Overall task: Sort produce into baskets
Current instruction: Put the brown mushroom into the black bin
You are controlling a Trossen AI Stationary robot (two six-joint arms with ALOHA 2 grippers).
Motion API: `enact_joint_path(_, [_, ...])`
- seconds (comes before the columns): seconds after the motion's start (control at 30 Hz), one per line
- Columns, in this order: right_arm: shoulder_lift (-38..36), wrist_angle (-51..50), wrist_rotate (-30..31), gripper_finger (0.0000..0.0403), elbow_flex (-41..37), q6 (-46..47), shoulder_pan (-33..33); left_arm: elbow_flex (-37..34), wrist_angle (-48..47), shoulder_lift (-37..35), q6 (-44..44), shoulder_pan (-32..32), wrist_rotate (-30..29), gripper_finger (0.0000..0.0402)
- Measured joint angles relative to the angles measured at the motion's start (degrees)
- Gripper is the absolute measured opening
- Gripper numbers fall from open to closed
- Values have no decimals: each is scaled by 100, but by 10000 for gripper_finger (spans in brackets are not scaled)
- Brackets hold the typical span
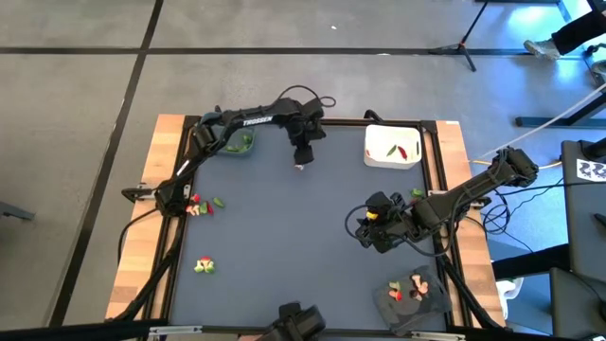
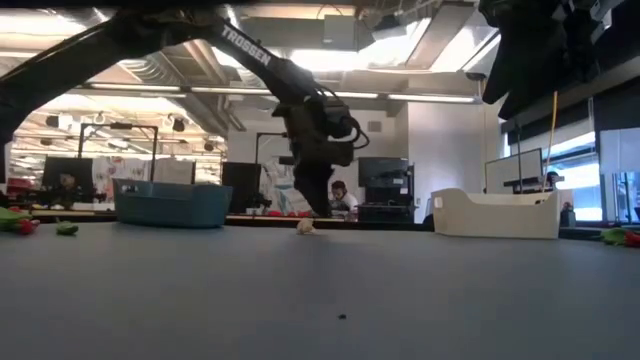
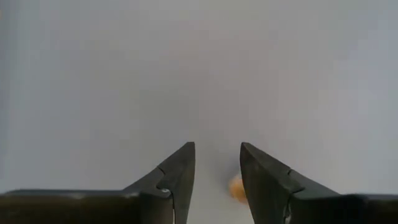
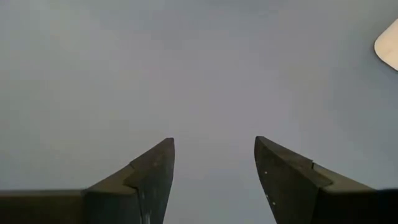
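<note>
A small pale tan piece of produce [image 3: 236,186] lies on the dark mat near the far edge, between the blue-grey tub [image 1: 239,144] and the white tub [image 1: 392,145]. My left gripper [image 3: 216,146] points down over it, open, one finger on each side; the low view shows the piece [image 2: 306,226] on the mat just below the gripper [image 2: 315,205]. My right gripper [image 4: 213,140] hangs open over bare mat at the right [image 1: 374,227]. The dark grey tray [image 1: 412,301] sits at the near right corner with several pieces in it. My left gripper comes from above with the tan piece lying on the mat between its fingers, close against the inner side of one finger [image 3: 261,180]. I cannot tell whether that finger touches it.
Loose produce lies in two small heaps at the left [image 1: 199,206] and near left [image 1: 204,266], and a few pieces by the right edge [image 1: 417,193]. The white tub holds red and green pieces; the blue-grey tub holds green ones. The middle of the mat is bare.
</note>
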Motion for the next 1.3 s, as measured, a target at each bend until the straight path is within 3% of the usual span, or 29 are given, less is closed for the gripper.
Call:
enact_joint_path(0.2, [0,1,4,223,-2,0,0,-14,-407,-10,-213,-140,-185,123])
enact_joint_path(0.53, [0,1,2,223,-2,-9,0,-66,-509,-4,-555,-429,-1227,123])
enact_joint_path(0.83, [0,3,0,223,-2,-4,0,-66,-1191,-10,-498,-540,-1270,123])
enact_joint_path(1.3, [0,-4,0,223,-2,-166,0,-66,-1470,-103,-566,-636,-1633,123])
